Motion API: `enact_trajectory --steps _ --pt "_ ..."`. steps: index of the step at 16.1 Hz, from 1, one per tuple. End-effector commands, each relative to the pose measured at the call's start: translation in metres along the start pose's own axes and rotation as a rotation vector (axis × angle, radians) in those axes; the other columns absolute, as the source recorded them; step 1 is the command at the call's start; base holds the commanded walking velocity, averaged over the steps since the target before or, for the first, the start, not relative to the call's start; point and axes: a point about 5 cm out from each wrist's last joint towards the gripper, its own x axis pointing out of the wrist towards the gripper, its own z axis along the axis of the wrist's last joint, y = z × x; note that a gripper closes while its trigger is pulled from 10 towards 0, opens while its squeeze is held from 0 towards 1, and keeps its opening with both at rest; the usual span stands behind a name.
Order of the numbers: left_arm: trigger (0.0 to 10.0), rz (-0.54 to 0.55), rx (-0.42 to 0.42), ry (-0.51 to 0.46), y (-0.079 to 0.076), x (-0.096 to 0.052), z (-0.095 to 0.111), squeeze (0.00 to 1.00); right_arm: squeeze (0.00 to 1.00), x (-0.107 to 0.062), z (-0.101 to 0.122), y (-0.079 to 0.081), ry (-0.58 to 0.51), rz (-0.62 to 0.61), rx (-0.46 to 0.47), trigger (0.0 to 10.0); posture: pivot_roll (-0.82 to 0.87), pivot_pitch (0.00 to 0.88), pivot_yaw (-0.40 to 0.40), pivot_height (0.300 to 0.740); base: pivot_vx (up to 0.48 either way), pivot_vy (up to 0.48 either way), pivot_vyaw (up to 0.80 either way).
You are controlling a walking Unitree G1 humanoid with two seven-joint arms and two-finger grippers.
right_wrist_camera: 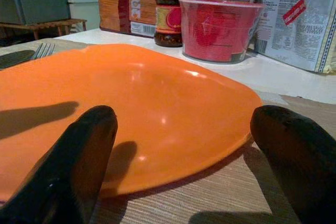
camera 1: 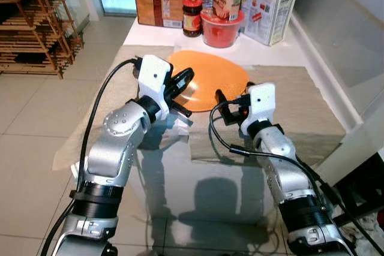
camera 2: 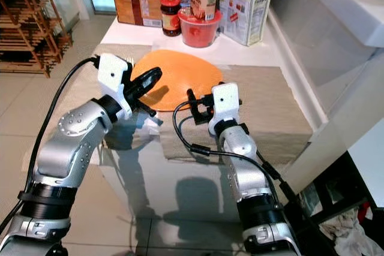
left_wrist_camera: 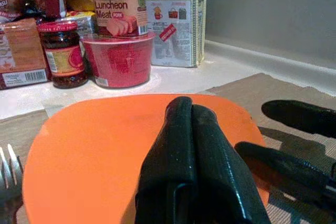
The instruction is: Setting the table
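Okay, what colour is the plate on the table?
Orange, plain with no pattern. The plate shows best in the right wrist view.

Head stereo pair: high, facing forward and down over both arms onto the table [camera 1: 312, 118]. Left wrist view: low, close, facing along its fingers across the orange plate [left_wrist_camera: 94, 150] toward the far groceries. Right wrist view: lower, just beside the plate's near rim. Shared by all: plate, red bowl [right_wrist_camera: 220, 30], sauce jar [left_wrist_camera: 62, 53]
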Motion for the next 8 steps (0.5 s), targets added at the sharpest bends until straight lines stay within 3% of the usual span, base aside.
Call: enact_trajectory --steps 1,2,4,5,8 --pt "10.0 0.018 -0.005 -0.001 0.004 -0.004 0.001 0.0 0.0 0.001 0.004 0.0 -0.021 -0.01 -0.005 10.0 0.03 0.0 -0.011 0.74 0.0 0.0 0.0" --pt "10.0 0.02 -0.005 -0.001 0.004 -0.004 0.001 0.0 0.0 0.001 0.003 0.0 -0.016 -0.011 0.0 10.0 0.03 0.0 -0.012 0.74 0.0 0.0 0.0" --pt "10.0 0.024 -0.004 0.0 0.005 -0.005 0.002 0.0 0.0 0.003 0.003 -0.003 0.009 -0.048 0.154 10.0 0.03 0.0 -0.01 0.74 0.0 0.0 0.0" --pt "10.0 0.027 -0.003 0.002 0.006 -0.005 0.002 0.0 0.0 0.004 0.007 -0.004 -0.002 -0.053 0.163 10.0 0.03 0.0 -0.01 0.74 0.0 0.0 0.0" --pt "10.0 0.067 0.01 0.019 0.01 -0.009 -0.004 0.0 0.0 0.006 0.029 -0.007 -0.107 -0.048 0.051 10.0 0.02 0.0 -0.007 0.74 0.0 0.0 0.0"
